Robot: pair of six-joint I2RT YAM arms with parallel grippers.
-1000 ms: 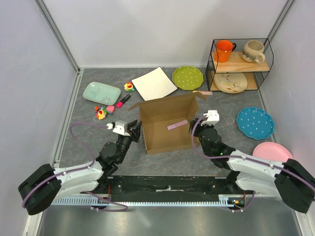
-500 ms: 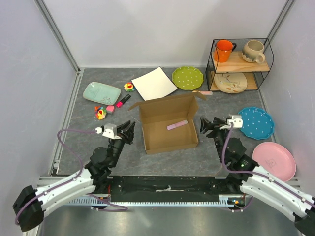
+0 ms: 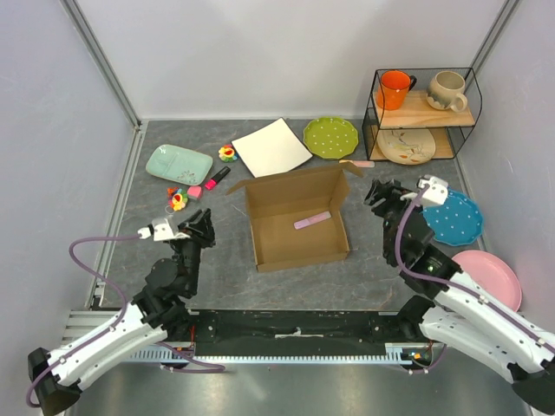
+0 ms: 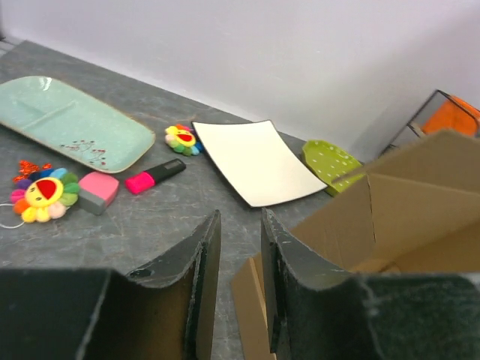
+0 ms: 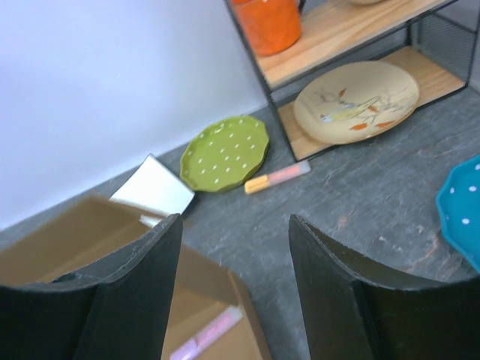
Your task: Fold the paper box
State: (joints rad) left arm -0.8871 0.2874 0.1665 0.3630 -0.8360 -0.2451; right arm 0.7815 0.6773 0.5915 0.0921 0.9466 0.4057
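Finding: the paper box sat on the tabletop midway between the two arms, in front of their bases. Its side walls stood up, and the lid panel rose from the far edge and had not been folded over. A pink strip lay on the box floor.

Orientation: the box's long axis ran roughly left to right across the tabletop, slightly skewed, so each short end wall faced one arm.

Left gripper: it was positioned off the left end wall, apart from it and not touching. The box lay to its right. Its jaws stood narrowly apart, with a slim gap and nothing between them.

Right gripper: it was positioned off the right end wall near the far corner, clear of the cardboard. The box lay to its left and slightly below. Its jaws were spread wide and held nothing.

Assessment: the right gripper appeared somewhat nearer the box, particularly its far right corner flap. The lid hinge lay parallel to the long axis, so closing the lid would likely mean reaching to the far side and drawing the lid toward the bases.
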